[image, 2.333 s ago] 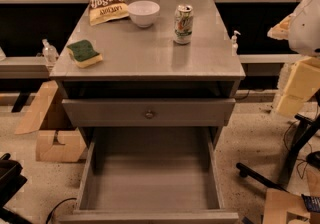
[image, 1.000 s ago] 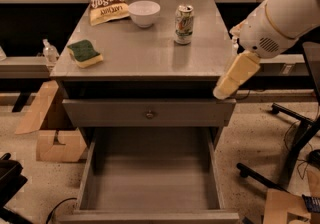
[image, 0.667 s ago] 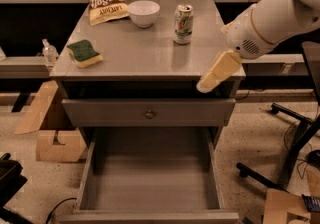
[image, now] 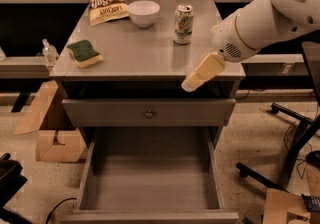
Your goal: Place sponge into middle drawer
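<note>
The sponge (image: 84, 53), pale yellow with a dark green top face, lies on the left side of the grey cabinet top (image: 145, 50). The middle drawer (image: 150, 183) is pulled wide open at the bottom of the view, and its plain grey floor holds nothing. My gripper (image: 190, 83), cream-coloured on a white arm, hangs over the front right edge of the cabinet top. It points down and to the left, far to the right of the sponge, and holds nothing that I can see.
A tan snack bag (image: 106, 4), a white bowl (image: 144, 13) and a soda can (image: 183, 24) stand at the back of the top. A slightly open drawer with a round knob (image: 148, 114) sits above the open drawer. Cardboard (image: 57, 143) is at the left, a chair base (image: 290, 153) at the right.
My arm has swung in from the right edge of the view, and the gripper has moved left and slightly down over the cabinet's front right corner. The sponge and drawers have not moved.
</note>
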`<state>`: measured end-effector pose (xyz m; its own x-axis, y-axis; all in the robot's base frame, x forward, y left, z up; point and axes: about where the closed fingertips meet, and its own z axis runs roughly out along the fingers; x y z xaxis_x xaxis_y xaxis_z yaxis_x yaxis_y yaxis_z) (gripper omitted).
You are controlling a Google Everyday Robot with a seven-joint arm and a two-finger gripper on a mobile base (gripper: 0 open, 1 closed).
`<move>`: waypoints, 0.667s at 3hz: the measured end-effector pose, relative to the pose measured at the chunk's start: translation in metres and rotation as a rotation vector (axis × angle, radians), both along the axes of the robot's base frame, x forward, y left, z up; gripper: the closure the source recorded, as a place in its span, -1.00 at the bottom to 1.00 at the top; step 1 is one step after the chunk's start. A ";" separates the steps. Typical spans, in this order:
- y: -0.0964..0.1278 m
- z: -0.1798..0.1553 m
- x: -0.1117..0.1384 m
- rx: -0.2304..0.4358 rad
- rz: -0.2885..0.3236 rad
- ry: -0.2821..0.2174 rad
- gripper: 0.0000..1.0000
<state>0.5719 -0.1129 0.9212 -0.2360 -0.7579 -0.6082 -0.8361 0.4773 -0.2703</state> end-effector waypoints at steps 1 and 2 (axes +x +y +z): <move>0.031 -0.009 0.010 0.063 0.042 -0.003 -1.00; 0.087 -0.020 0.033 0.160 0.102 -0.016 -1.00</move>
